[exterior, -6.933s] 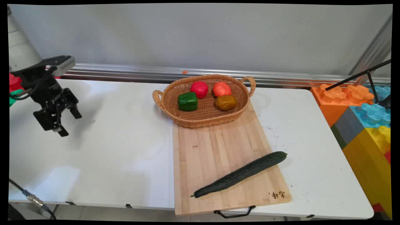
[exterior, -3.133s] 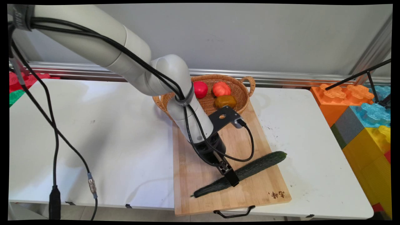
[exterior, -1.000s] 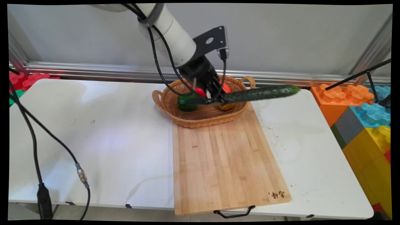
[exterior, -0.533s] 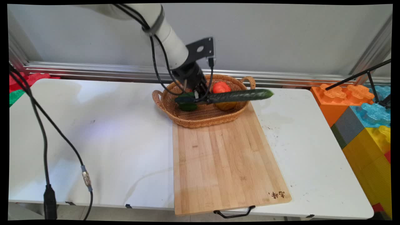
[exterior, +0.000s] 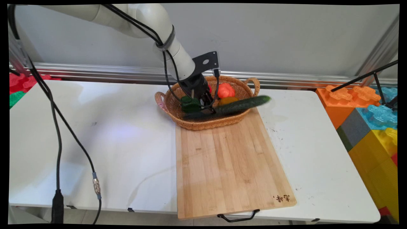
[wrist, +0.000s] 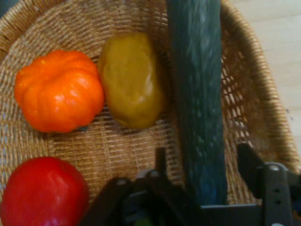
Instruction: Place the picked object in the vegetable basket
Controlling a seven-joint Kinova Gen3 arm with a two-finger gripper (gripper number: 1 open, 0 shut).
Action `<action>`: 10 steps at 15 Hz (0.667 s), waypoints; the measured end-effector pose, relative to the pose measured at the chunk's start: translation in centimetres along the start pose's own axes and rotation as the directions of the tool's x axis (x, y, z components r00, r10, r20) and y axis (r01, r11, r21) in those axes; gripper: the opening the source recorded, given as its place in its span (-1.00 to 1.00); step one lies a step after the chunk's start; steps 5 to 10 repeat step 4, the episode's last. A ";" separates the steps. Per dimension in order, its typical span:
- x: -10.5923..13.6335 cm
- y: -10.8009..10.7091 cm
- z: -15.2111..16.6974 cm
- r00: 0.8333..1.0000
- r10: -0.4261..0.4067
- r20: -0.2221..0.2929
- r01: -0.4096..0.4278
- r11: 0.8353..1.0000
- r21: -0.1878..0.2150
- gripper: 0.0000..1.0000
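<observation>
My gripper (exterior: 211,109) is down inside the wicker basket (exterior: 203,125), its fingers open on either side of a long dark green cucumber (exterior: 241,105). The cucumber lies tilted, its left end low in the basket and its right end sticking out over the right rim. In the hand view the cucumber (wrist: 200,94) runs up between the gripper's (wrist: 204,153) fingers with a gap on each side. Beside it in the basket (wrist: 254,94) lie a yellow-brown vegetable (wrist: 131,80), an orange pumpkin (wrist: 59,92) and a red one (wrist: 42,193). A green pepper (exterior: 189,103) sits left of the hand.
A wooden cutting board (exterior: 229,165) with a black handle lies in front of the basket, reaching the table's near edge. Big coloured toy blocks (exterior: 372,127) and a black stand (exterior: 365,76) are at the right. Black cables hang at the left.
The gripper took the cucumber off the cutting board and carried it to the basket. In the last half second it came lower, the fingers opened, and the cucumber tilted onto the rim.
</observation>
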 end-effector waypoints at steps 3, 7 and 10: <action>0.0 -0.6 0.5 1.000 -0.009 -0.010 0.010 1.000 0.008 1.00; 0.2 -0.6 0.4 1.000 -0.014 -0.015 0.014 1.000 0.009 1.00; 0.2 -0.6 0.4 1.000 -0.014 -0.015 0.014 1.000 0.009 1.00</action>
